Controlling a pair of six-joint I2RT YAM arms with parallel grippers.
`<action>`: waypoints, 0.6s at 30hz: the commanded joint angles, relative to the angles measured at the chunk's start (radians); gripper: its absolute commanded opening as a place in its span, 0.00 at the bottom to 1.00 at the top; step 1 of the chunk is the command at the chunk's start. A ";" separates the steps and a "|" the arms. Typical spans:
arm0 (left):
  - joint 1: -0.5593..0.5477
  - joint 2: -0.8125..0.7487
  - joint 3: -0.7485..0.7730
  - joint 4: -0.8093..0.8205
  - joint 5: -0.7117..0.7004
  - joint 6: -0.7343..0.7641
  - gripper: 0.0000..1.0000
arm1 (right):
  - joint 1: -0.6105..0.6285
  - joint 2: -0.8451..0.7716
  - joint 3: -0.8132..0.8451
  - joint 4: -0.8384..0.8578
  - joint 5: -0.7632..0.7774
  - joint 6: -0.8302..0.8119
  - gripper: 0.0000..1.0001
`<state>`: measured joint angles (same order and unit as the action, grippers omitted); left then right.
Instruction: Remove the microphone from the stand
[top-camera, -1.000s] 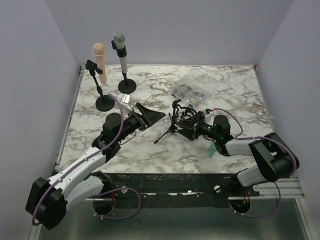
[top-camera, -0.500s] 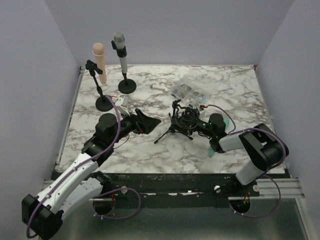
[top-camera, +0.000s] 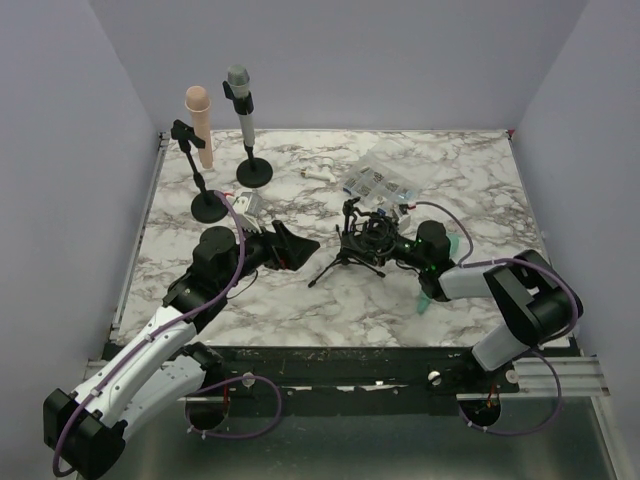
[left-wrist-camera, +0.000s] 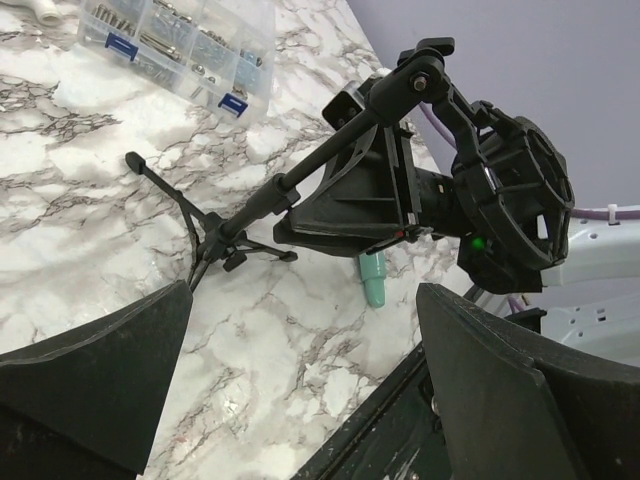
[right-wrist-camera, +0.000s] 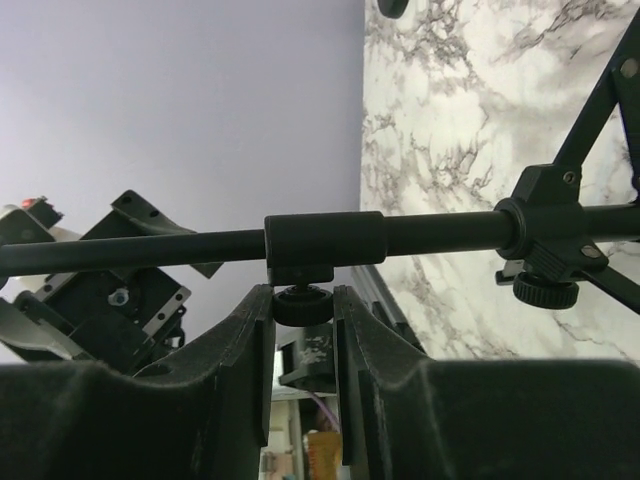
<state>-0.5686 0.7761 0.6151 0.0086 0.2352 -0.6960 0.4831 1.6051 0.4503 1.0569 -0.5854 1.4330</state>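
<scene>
Fingers (right-wrist-camera: 250, 350) of the right gripper (right-wrist-camera: 303, 296) stand narrow, pinching a small knob (right-wrist-camera: 303, 308) under the black pole (right-wrist-camera: 325, 238) of the tripod stand (top-camera: 345, 256) at mid-table. The left gripper (top-camera: 292, 243) gapes wide just left of that tripod, touching nothing. A grey microphone (top-camera: 238, 92) and a peach microphone (top-camera: 199, 118) sit in round-base stands at back left, well apart from both grippers.
</scene>
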 joint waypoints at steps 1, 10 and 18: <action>0.006 -0.017 0.041 -0.007 -0.029 0.026 0.99 | 0.005 -0.036 0.062 -0.318 0.045 -0.235 0.01; 0.006 -0.023 0.039 -0.045 -0.046 0.026 0.98 | 0.005 -0.070 0.214 -0.804 0.182 -0.595 0.01; 0.009 -0.007 0.060 -0.060 -0.066 0.031 0.99 | 0.005 -0.056 0.267 -0.855 0.151 -0.728 0.01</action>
<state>-0.5686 0.7662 0.6300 -0.0338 0.2047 -0.6823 0.4927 1.5066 0.7269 0.4152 -0.5171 0.8654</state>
